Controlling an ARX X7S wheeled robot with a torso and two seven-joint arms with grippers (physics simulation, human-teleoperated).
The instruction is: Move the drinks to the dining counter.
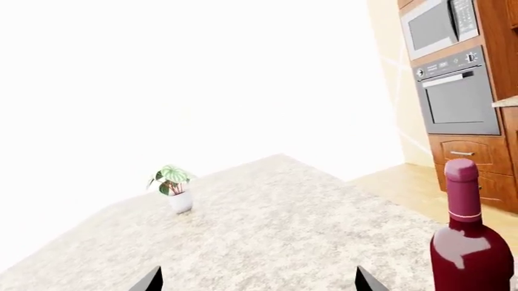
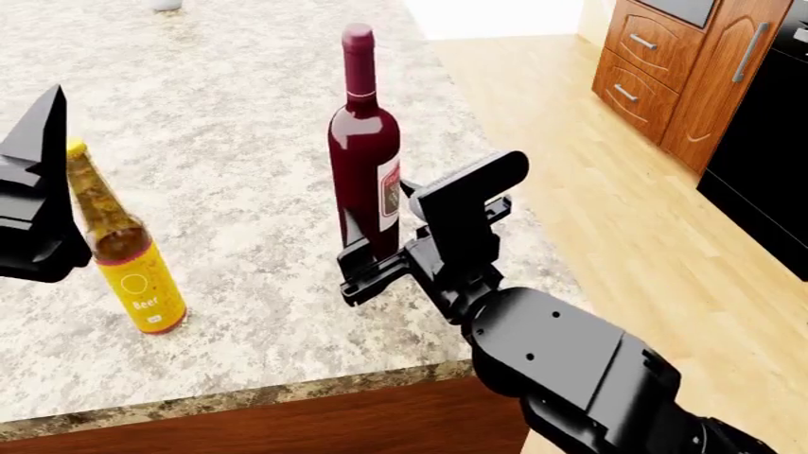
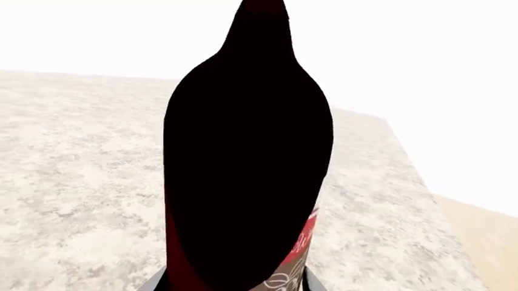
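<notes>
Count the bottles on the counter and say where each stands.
2. The wine bottle stands near the counter's edge at the right gripper; the beer bottle stands by the left gripper. Others may be outside the views.

- One wine bottle (image 2: 365,142), dark red with a white-red label, is counted upright on the dining counter (image 2: 240,113), near its 3 o'clock edge in the head view.
- One beer bottle (image 2: 123,246), amber with a yellow label, is counted toward 8 o'clock of the wine bottle.
- Two drinks in all are seen on the slab.
- One small potted plant (image 1: 172,187) in a white pot is counted.
- Two built-in ovens are noted in the wood cabinetry: one microwave (image 1: 437,24), one wall oven (image 1: 460,94).
- Two grippers are counted: left gripper (image 2: 32,203), right gripper (image 2: 392,251).
</notes>
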